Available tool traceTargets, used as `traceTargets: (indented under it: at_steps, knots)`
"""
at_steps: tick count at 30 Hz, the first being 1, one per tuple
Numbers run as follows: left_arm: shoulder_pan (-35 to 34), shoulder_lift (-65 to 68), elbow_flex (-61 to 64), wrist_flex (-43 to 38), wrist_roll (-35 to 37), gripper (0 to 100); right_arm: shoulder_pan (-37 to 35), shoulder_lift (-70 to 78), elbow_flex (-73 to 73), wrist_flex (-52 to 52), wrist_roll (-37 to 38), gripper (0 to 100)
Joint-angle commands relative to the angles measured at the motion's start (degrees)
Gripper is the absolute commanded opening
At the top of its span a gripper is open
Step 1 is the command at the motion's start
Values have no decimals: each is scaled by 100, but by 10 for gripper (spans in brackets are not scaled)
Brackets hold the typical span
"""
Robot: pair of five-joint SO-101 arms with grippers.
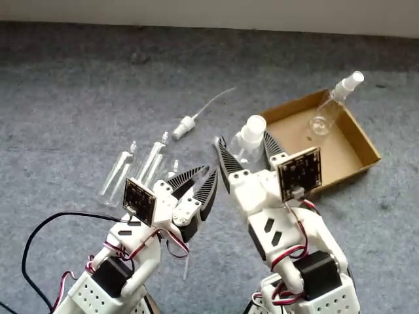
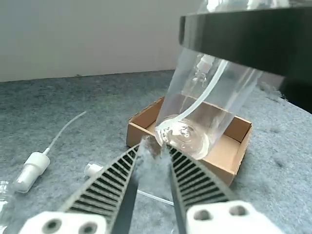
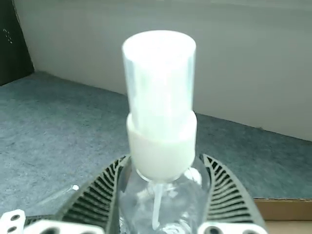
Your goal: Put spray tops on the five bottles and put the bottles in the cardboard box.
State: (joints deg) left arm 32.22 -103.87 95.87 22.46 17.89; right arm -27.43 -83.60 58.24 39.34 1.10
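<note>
Grips capped bottle point(image 3: 158, 122) in right tool point(image 1: 243, 145), raised off desk point(image 1: 98, 98) for move to cardboard box point(image 1: 363, 140); holds left tool point(image 2: 152, 148) shut, empty, near its base, likely as backup.

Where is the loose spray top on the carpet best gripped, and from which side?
Probably the spray top by its white head, from above, jaws across its width. It lies flat, and its thin dip tube would likely bend or slip.

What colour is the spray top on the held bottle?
Spray top: white, with a clear cap; clearest in right wrist view.
</note>
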Motion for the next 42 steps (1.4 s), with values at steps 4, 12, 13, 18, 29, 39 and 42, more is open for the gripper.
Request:
traceTargets:
  at_steps: [4,12,13,18,29,39,42]
  knots:
    - [-13,-66,119,-141,-18,27,119,-312,-347,-22,53,115]
    - [-22,-66,119,-141,-18,27,1314,-268,-338,-75,53,114]
    - [-22,-66,119,-141,-18,27,1473,-242,-330,-207,53,114]
    - [-22,-66,119,-141,-18,27,2158,558,-13,-1165,53,114]
    - [-31,-66,119,-123,-26,27,2791,2387,1270,-4189,44,114]
    - [-57,-66,119,-123,-26,27,2782,4295,1332,-5789,53,114]
    - [-57,-66,119,-114,-35,27,2782,4848,1121,-5965,53,114]
